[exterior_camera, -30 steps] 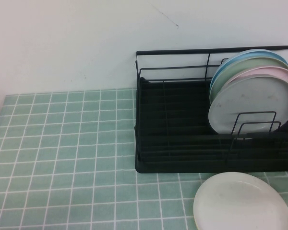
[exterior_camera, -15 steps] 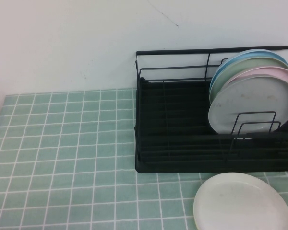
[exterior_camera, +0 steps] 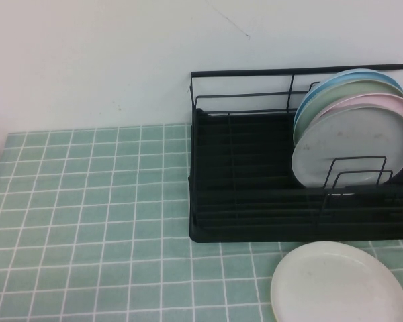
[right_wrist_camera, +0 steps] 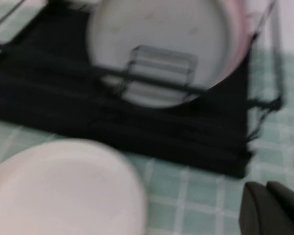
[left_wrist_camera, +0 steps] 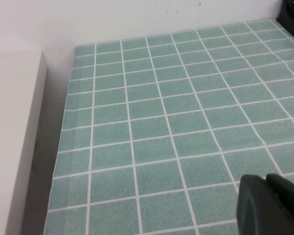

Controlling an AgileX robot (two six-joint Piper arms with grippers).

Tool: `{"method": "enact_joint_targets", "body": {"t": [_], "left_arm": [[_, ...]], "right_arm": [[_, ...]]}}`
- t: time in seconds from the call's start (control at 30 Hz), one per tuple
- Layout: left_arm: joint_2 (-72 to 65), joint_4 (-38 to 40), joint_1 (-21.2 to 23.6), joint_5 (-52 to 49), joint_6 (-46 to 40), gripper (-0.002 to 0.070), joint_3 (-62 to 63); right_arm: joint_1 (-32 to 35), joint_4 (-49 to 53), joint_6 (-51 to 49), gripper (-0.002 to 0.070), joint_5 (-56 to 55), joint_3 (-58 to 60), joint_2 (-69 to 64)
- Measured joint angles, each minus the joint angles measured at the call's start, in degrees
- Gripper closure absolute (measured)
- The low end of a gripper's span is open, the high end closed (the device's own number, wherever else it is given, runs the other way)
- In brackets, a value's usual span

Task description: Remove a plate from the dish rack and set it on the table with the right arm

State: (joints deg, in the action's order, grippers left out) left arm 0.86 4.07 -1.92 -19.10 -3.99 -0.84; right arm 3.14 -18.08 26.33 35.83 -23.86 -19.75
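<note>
Gone from the high view's right edge was the black tip seen a second before. Four plates stood upright in the black wire dish rack (exterior_camera: 255, 178); the plain off-white plastic plate (exterior_camera: 339, 285) lay flat on the mint-green gridded surface (exterior_camera: 87, 201) before it, partly cut off. Right gripper (right_wrist_camera: 272, 210) and left gripper (left_wrist_camera: 269, 205) showed only dark tips, hovering over the surface; I could not tell whether either was spread or closed.

No readable text, labels or numbers anywhere.
</note>
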Motion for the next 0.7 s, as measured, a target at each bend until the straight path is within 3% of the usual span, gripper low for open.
{"method": "enact_joint_targets", "body": {"t": [0.2, 0.33, 0.7], "left_arm": [[0.00, 0.00, 0.00, 0.00, 0.00, 0.0678, 0.00], [0.00, 0.00, 0.00, 0.00, 0.00, 0.0678, 0.00], [0.00, 0.00, 0.00, 0.00, 0.00, 0.0678, 0.00]], "right_arm": [[0.83, 7.20, -0.09, 0.0676, -24.12, 16.21, 8.91], [1.09, 7.72, -0.09, 0.0676, -32.98, 24.36, 16.02], [1.69, 7.27, -0.87, 0.0676, -17.10, 25.38, 20.39]]}}
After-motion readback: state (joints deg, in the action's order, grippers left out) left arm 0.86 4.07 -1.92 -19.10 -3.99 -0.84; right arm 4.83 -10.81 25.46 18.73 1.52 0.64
